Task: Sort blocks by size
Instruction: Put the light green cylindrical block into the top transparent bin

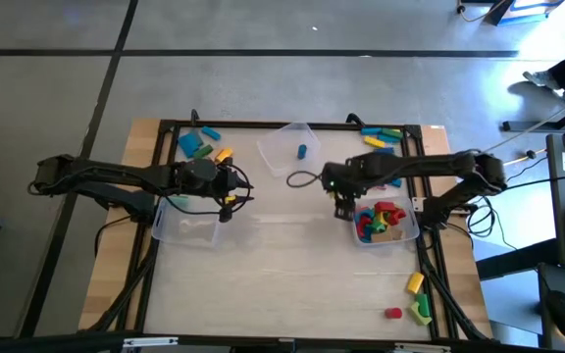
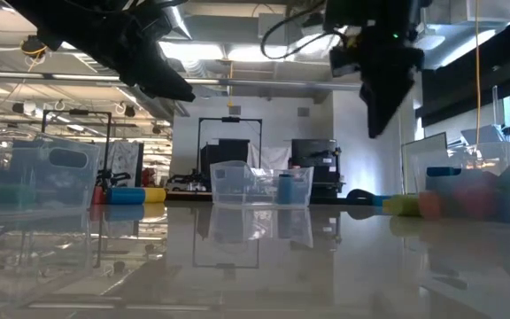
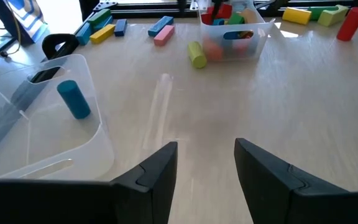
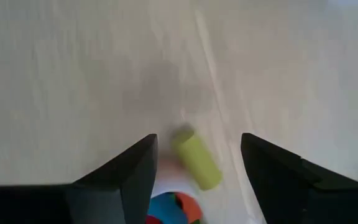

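Right gripper [image 4: 194,171] fingers spread above a yellow-green cylinder [image 4: 196,160] on the worktop [image 4: 104,74]; left gripper [image 3: 205,177] fingers spread, empty.

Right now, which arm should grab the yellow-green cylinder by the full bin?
Right. Its end effector hangs open right over the cylinder beside the bin. The left end effector is across the table.

Pale wooden table [image 1: 292,265], yellow-green cylinder [image 4: 196,159] lying just below the right gripper [image 1: 344,210], full bin [image 1: 412,231] beside it, bin with a green block in it under the left gripper [image 1: 230,193].
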